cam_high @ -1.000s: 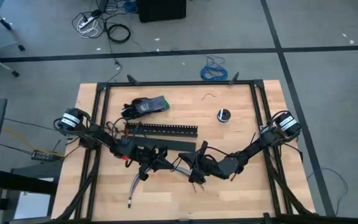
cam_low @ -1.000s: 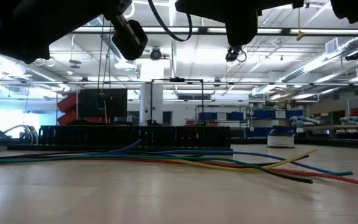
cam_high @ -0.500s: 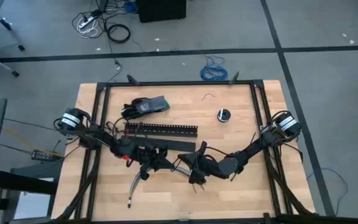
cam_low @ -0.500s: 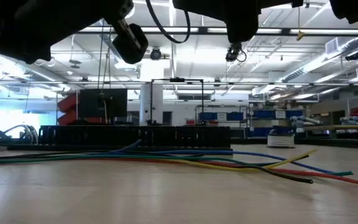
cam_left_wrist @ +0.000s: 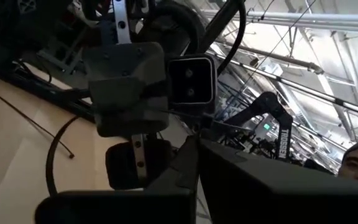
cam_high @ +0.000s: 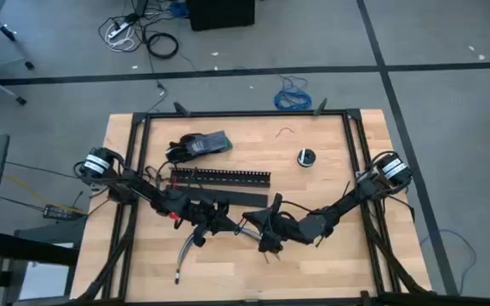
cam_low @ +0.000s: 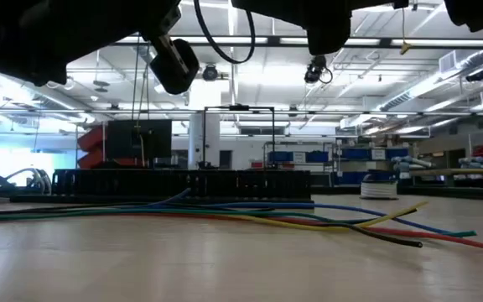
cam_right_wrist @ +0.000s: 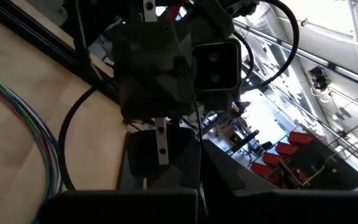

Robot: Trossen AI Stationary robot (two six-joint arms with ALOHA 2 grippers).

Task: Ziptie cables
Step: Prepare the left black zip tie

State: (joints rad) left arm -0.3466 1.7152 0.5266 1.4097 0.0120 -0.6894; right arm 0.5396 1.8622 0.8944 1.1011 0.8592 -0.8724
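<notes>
Wooden tabletop (cam_high: pixel 330 255) carries my loose multicoloured cables (cam_low: pixel 250 215), lying unbound under both dark grippers, left (cam_high: pixel 219 219) and right (cam_high: pixel 258 228), which meet mid-table. I cannot tell either grip. No ziptie visibly fastened; bundling remains.

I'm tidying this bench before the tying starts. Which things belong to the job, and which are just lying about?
For the job:
- loose bundle of thin coloured cables
- left gripper and right gripper, close together at mid-table

Lying about:
- long black slotted channel
- dark work gloves
- small round black spool
- thin curled wire scrap
</notes>
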